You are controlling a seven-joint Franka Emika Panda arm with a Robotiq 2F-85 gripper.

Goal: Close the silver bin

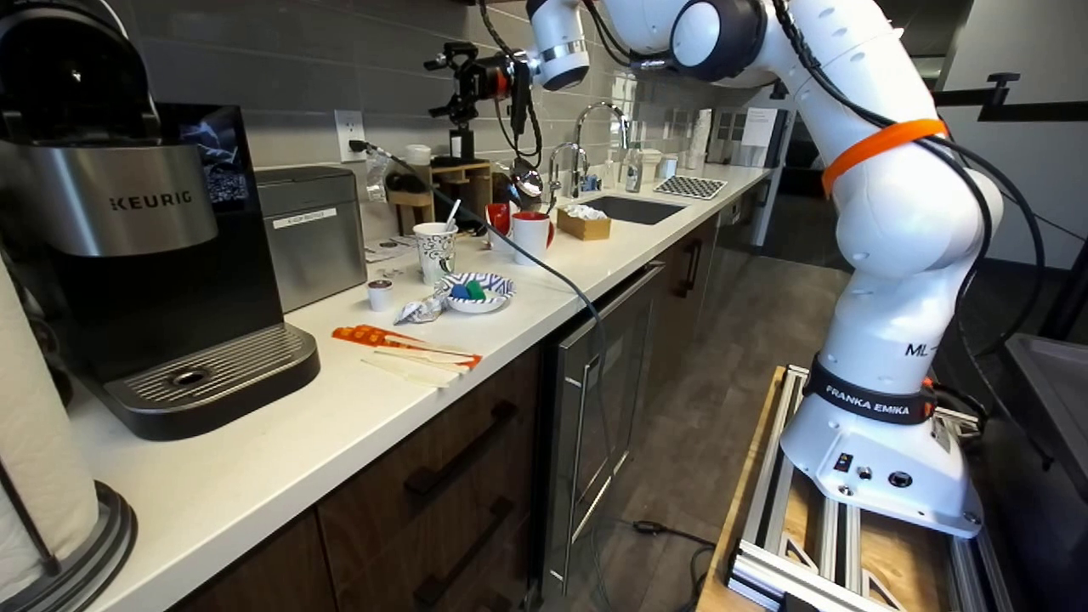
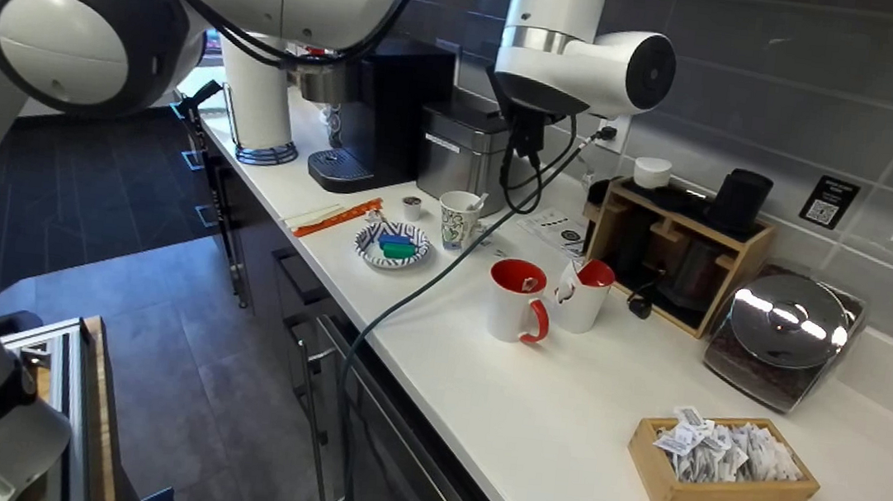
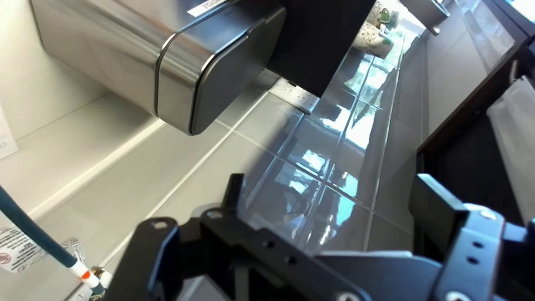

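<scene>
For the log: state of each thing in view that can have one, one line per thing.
Silver bin: lid closed.
End effector: open, empty.
Coffee machine: upright; head open or shut unclear.
Paper cup: upright, white stick leaning in it.
Red-lined mugs: both upright.
Patterned bowl: holding a blue piece and a green piece.
Wooden box: open-topped, filled with packets.
Drawer: shut.

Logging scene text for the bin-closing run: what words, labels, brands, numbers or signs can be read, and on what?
"KEURIG": coffee maker
"FRANKA EMIKA": dark band at the robot arm's base
"ML-": robot arm, above that band; anything after curves out of view
"RECYCLE": label on the silver bin; its start is blurred
Too small or blurred: wall sign with QR code, paper sheet, packets, orange wrappers
</scene>
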